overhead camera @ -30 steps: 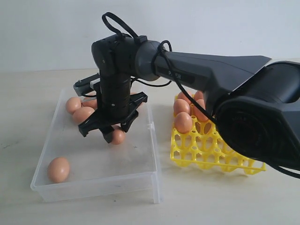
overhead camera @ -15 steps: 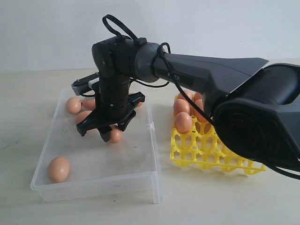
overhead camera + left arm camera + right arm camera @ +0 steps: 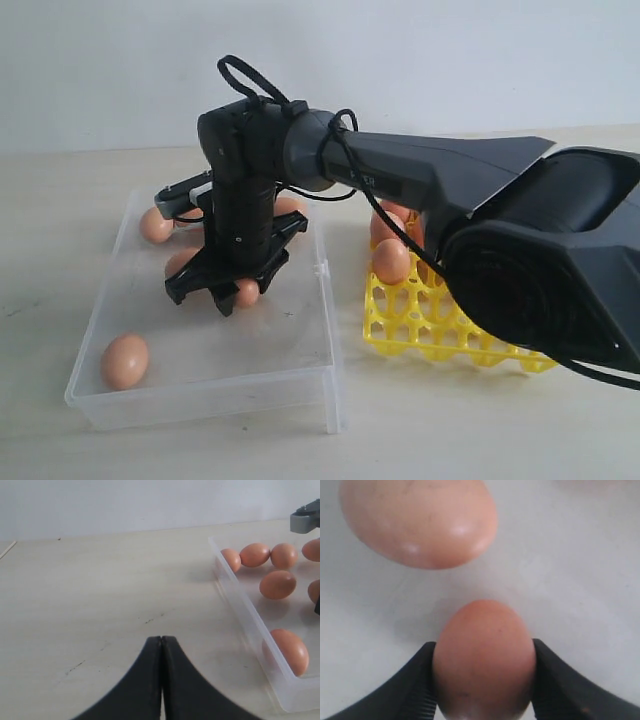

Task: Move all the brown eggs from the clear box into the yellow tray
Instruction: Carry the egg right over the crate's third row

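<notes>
The right arm (image 3: 430, 180) blocks much of the yellow tray (image 3: 440, 330), so we cannot count the eggs (image 3: 391, 262) in it. More eggs at the far end of the clear box (image 3: 300, 375) are half hidden too. The arm reaches across into the box with its wrist pointing down. The right gripper (image 3: 232, 292) pinches one brown egg (image 3: 482, 660) low inside the box. The left gripper (image 3: 161, 639) is closed on nothing above the table (image 3: 100, 580) beside the box.
</notes>
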You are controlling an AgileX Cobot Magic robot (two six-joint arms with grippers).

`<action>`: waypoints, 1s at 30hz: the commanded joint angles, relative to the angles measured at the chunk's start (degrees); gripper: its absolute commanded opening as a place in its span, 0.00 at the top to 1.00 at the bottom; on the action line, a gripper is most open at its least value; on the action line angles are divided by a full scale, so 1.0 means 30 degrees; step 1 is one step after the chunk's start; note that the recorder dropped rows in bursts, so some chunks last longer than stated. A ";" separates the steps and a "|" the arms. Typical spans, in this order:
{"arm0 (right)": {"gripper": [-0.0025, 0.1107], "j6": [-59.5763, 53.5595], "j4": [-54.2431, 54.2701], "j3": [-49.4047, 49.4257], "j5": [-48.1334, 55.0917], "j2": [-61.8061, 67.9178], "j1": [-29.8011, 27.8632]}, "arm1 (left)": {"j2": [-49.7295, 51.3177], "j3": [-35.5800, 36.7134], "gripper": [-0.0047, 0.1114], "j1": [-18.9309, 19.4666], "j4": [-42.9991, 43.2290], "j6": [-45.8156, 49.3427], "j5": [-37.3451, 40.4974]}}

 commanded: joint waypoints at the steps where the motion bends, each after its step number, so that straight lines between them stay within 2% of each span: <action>1: 0.84 -0.0101 0.0009 0.0166 -0.0074 0.0254 -0.0049 | 0.0082 -0.0086 0.96 0.0051 0.0056 0.0019 -0.0092; 3: 0.98 -0.0612 -0.0031 0.0166 -0.0025 0.0188 -0.0083 | 0.0082 -0.0086 0.96 0.0051 0.0056 0.0019 -0.0092; 11: 0.98 -0.0612 -0.0031 0.0433 -0.1607 -0.2232 -0.0593 | 0.0082 -0.0086 0.96 0.0051 0.0056 0.0019 -0.0092; 15: 0.98 -0.0612 -0.0080 0.3106 -0.4481 -0.4826 -0.1048 | 0.0082 -0.0086 0.96 0.0051 0.0056 0.0019 -0.0092; 18: 0.98 -0.0612 -0.0172 0.7153 -0.8779 -0.7848 -0.1419 | 0.0082 -0.0086 0.96 0.0051 0.0056 0.0019 -0.0092; 24: 0.98 -0.0612 0.0068 1.8407 -2.0246 -1.4351 -0.3046 | 0.0082 -0.0086 0.96 0.0051 0.0056 0.0019 -0.0092; 30: 0.98 -0.3055 0.1671 2.6933 -2.8571 -1.8716 -0.4705 | 0.0082 -0.0086 0.96 0.0051 0.0056 0.0019 -0.0092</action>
